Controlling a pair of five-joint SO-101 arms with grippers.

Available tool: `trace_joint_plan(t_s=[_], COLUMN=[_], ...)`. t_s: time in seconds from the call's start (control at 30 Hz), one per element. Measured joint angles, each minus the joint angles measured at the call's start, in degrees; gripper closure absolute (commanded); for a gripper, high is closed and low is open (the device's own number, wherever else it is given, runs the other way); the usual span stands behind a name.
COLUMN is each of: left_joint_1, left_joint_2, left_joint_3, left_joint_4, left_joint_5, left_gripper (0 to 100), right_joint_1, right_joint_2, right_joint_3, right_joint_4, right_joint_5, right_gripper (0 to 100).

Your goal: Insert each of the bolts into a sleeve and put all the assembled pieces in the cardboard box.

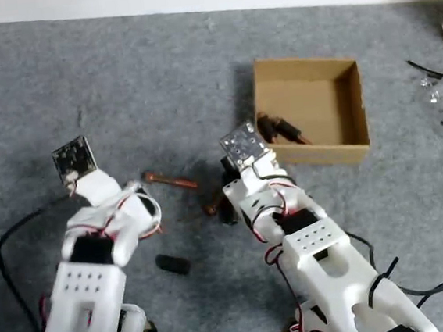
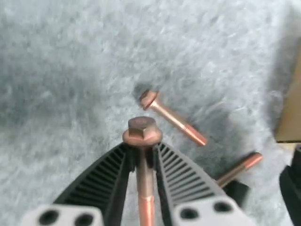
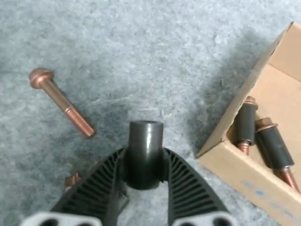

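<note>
My left gripper (image 2: 142, 151) is shut on a copper bolt (image 2: 142, 134), whose hex head sticks out past the fingertips. My right gripper (image 3: 145, 159) is shut on a black sleeve (image 3: 145, 146), open end pointing outward, close to the cardboard box (image 3: 249, 176). Two assembled pieces (image 3: 270, 148) lie in the box (image 1: 317, 94). A loose bolt (image 1: 170, 180) lies on the carpet between the arms. A second bolt (image 2: 240, 168) lies near the right gripper (image 1: 229, 206). Another black sleeve (image 1: 172, 263) lies on the carpet between the two arm bodies.
Grey carpet covers the table. Clear plastic and black cable ties (image 1: 442, 90) lie at the far right, beyond the box. Black cables (image 1: 5, 242) trail beside the left arm. Open carpet stretches behind both arms.
</note>
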Motion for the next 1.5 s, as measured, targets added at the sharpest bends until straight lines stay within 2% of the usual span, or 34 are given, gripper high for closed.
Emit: trace_joint_plan(t_s=[0.5,0.67,0.87,1.07,1.2,1.4,1.5], left_joint_1=[0.00,0.00,0.00,0.00,0.00,0.00,0.00], left_joint_2=[-32.18,-41.58,-42.55,-42.55,-42.55,-42.55,-42.55], left_joint_3=[13.27,16.44,16.53,16.53,16.53,16.53,16.53], left_joint_4=[0.00,0.00,0.00,0.00,-4.92,-18.73,-23.30], left_joint_5=[-1.58,-1.58,-1.58,-1.58,-1.58,-1.58,-1.76], left_gripper=[100,99,99,99,99,99,99], right_joint_1=[0.00,0.00,0.00,-5.80,-9.76,-16.09,-17.05], right_joint_2=[-2.55,-14.24,-31.12,-45.27,-54.15,-67.16,-68.84], right_joint_3=[1.49,7.91,15.74,18.02,18.11,18.11,18.02], right_joint_4=[0.00,0.00,0.18,7.91,14.24,25.49,28.40], right_joint_5=[0.00,0.00,0.00,0.00,0.00,0.00,0.00], right_gripper=[99.5,99.5,99.5,99.5,99.5,99.5,99.5])
